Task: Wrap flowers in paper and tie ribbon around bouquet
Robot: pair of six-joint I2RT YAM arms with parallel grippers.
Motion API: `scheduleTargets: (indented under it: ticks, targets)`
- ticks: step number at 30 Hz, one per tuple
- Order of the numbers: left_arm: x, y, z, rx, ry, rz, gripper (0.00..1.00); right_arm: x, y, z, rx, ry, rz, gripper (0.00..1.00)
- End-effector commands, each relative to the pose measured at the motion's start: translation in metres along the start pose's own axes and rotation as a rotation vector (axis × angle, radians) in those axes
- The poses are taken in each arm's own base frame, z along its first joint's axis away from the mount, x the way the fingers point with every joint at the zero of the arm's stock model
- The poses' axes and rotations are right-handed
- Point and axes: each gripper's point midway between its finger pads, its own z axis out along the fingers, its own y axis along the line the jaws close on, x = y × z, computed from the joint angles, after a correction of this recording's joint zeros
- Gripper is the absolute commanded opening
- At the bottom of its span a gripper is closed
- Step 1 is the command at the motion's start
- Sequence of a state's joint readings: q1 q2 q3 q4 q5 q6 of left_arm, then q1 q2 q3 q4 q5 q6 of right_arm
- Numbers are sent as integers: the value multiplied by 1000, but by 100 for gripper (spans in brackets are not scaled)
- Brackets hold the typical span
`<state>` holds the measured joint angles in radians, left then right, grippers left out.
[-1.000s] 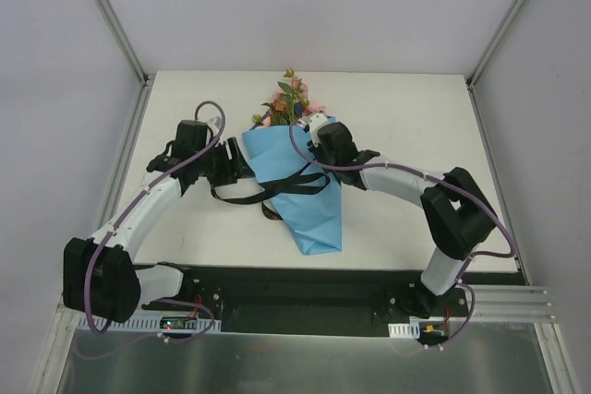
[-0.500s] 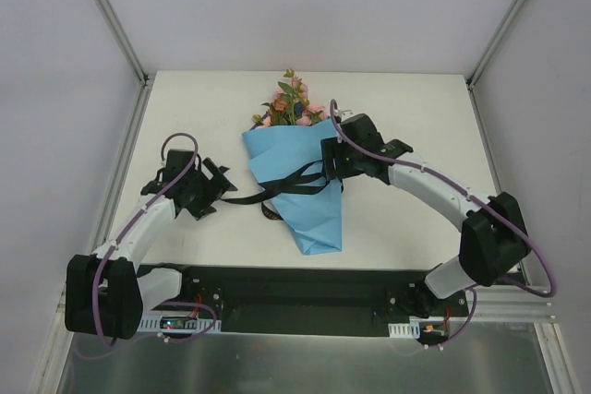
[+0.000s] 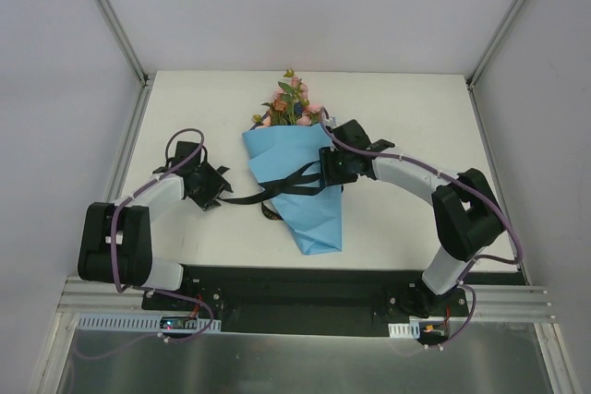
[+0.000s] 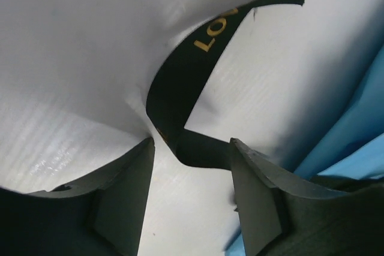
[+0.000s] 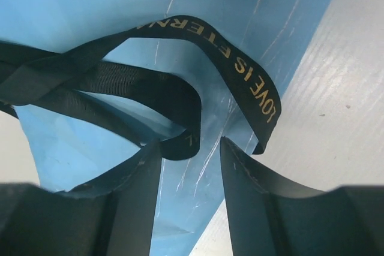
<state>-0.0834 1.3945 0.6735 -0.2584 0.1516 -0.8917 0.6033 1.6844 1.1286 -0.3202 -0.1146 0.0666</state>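
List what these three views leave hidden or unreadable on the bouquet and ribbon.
- Stems of the flowers: top view, inside the paper cone.
- Lettering on the ribbon: left wrist view, only LOV readable; its curve hides the rest.
- Knot or crossing: right wrist view, cut by left edge; top view, too small.

Bright even light, soft shadows; glare streaks on paper [image 5: 264, 22], blurry fingers [image 5: 138, 202]
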Motion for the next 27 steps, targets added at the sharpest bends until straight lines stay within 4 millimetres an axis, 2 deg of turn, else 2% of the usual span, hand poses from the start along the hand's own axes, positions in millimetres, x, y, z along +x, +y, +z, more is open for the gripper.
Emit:
scheduleTargets:
  ticks: [1,2,3,6,7,8,9,10,11,15,16,19,24,27]
  targets:
    - [-7,0,5,-7,-24,-3,46,-18,15,4,-25,-44,-82,44]
    - [-9,-2,5,6,-36,0,41,-20,13,5,0,-53,-97,42]
    - [-9,-2,5,11,-38,14,32,-20,11,9,15,-51,-97,40]
    - [-11,-5,2,34,-52,50,18,-31,7,8,56,-70,-98,20]
    - [-13,-8,-1,52,-64,63,4,-33,8,5,66,-70,-98,7]
    - [-14,-11,-4,64,-73,74,0,-37,4,-7,122,-69,-106,2]
    - [-16,-14,-6,79,-85,95,0,-36,3,-15,149,-65,-102,0]
    - [-17,-19,-12,101,-97,117,0,-41,4,-36,167,-98,-87,1]
    - [-18,-23,-15,117,-104,133,0,-34,-2,-51,213,-83,-67,1]
    - [-17,-41,-38,210,-141,183,0,-21,-6,-91,249,-78,44,0]
    - [-15,-45,-42,226,-144,192,0,-13,-11,-97,282,-57,72,1]
    - [-12,-59,-56,284,-160,207,0,-10,-23,-108,357,-64,107,0]
    - [-13,-71,-77,343,-184,192,0,-14,-54,-124,547,-140,172,0]
    - [-15,-77,-86,364,-195,179,0,-17,-75,-125,642,-194,248,0]
